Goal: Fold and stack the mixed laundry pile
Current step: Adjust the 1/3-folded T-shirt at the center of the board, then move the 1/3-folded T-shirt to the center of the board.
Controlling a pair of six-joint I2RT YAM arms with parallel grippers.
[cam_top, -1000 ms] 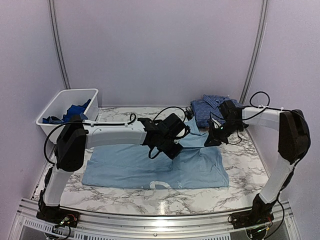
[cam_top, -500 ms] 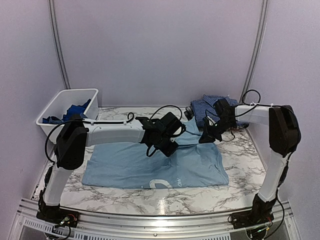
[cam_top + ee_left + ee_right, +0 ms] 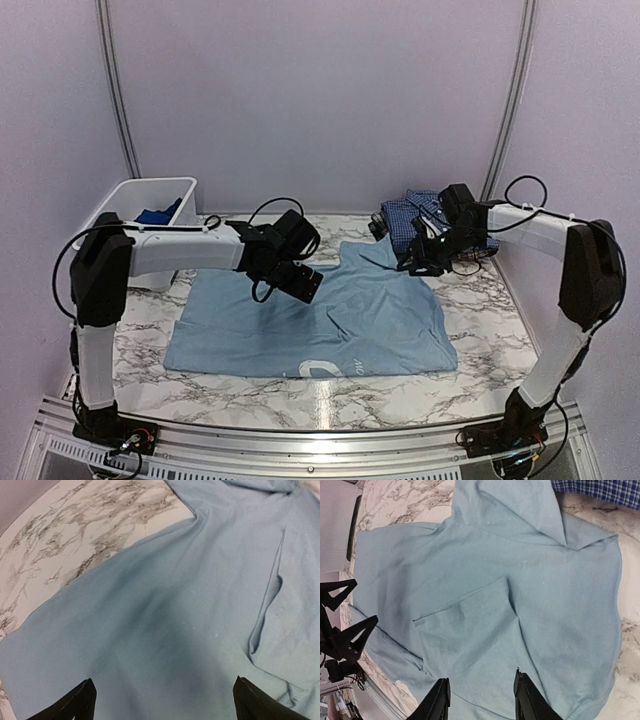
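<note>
A light blue T-shirt [image 3: 300, 335] lies spread on the marble table, its back right part folded over onto itself. My left gripper [image 3: 298, 283] hovers open over the shirt's upper middle; in the left wrist view its fingertips [image 3: 82, 700] stand wide apart above bare cloth [image 3: 165, 605]. My right gripper [image 3: 418, 262] is over the shirt's back right corner, open, with nothing between its fingers [image 3: 520, 690] above the folded flap [image 3: 470, 625]. A navy small-check shirt [image 3: 425, 212] lies folded at the back right. A royal blue garment [image 3: 158, 214] lies in the bin.
A white plastic bin [image 3: 112, 215] stands at the back left edge of the table. Purple walls close in the back and sides. Marble shows in front of the T-shirt [image 3: 330, 395] and at the right of it [image 3: 480, 320].
Both grippers have opened and let go of the T-shirt. The left arm has drawn back to the left; the right gripper has shifted slightly toward the back.
</note>
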